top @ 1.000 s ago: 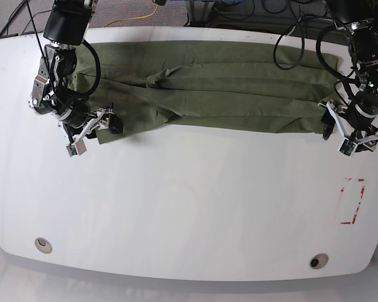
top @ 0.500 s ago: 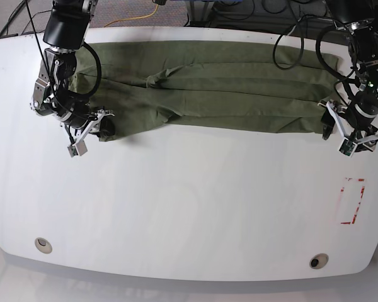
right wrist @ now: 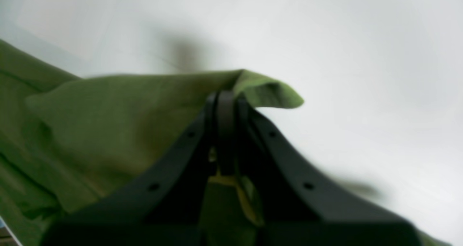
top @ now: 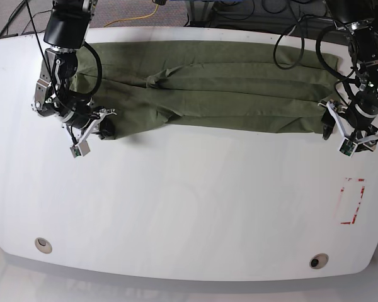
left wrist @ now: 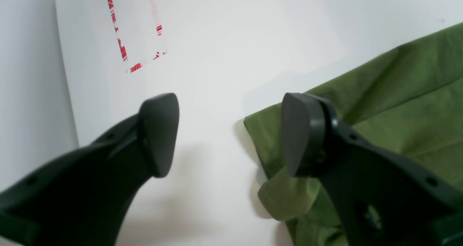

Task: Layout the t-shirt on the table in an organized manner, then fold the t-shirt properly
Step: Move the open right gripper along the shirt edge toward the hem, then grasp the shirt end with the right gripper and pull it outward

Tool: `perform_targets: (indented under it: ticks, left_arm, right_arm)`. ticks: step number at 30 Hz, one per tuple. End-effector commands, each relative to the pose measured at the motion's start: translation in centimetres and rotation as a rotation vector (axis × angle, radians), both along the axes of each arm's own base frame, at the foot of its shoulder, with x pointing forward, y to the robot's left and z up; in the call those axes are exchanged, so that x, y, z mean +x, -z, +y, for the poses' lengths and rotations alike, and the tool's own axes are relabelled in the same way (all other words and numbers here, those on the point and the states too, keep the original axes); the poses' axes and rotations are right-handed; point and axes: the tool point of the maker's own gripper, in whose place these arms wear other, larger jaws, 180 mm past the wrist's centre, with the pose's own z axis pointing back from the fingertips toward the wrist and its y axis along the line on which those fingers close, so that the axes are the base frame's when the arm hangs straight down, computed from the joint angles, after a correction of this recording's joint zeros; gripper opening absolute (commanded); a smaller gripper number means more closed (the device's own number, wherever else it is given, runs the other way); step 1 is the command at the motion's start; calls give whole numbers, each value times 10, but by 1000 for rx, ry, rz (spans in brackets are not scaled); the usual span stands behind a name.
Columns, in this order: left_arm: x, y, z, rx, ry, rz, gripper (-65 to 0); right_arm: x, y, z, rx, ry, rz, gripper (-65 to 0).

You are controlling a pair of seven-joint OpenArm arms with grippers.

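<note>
T-shirt point(top: 208, 88) lies in the upper half of the base view as a long olive band; long axis runs left-right across the frame, roughly parallel to the far table point(top: 189, 207) edge. It's bunched lengthwise into several ridges and folds, not flat. Left end tapers down toward lower left, right end is squarer and reaches near the frame's right side. Can't tell collar from hem at this res.

Right gripper point(top: 101, 126) sits at the band's lower-left tip, upper left of base view. Right wrist view: jaws pinched tight together on a fold of cloth point(right wrist: 152, 105), w/ a small green flap sticking out past the fingertips toward frame right. Cloth rises to the pinch, so that corner looks lifted off the white top; pic is blurry.

Left gripper point(top: 340, 132) is at the band's right end, right side of base view. Left wrist view: jaws spread fairly wide, nothing between them but bare table. Shirt corner point(left wrist: 289, 188) lies under and just beside the right-hand finger point(left wrist: 300, 134) in that frame, w/ a little curled-over tab at the edge; other finger point(left wrist: 159, 130) is over plain white. Whether the finger touches cloth: can't tell.

Red dashed rectangle point(top: 353, 201) sits lower right in base view, below the left gripper, apart from the shirt.
</note>
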Motion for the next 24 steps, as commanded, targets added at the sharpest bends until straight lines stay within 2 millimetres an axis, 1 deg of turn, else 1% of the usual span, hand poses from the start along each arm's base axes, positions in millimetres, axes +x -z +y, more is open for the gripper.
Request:
perform_targets:
  ticks: [1,5,8,15,19,24]
  left_arm:
    - [6,-13,2,10,5,-41,-235]
    - [6,-13,2,10,5,-41,-235]
    - [6,-11,3,9,2,-35,-235]
    - [3,-1,7,-4,-9,-7,-235]
    - [3,0,7,-5,-10,-5,-235]
    - [3,2,7,-8,-12,-1,-235]
  right_arm:
    - [18,-33,-2,-17,-19,-109,-650]
    - [15,-45,-1,-55,-47,-119,-650]
    - [17,-62,10,-39,-72,-162,-650]
    - [3,-89,32,50,-123,-218,-650]
    - [-13,-104,43,92,-166,-243,-650]
    - [-35,-114,60,144,-219,-246,-650]
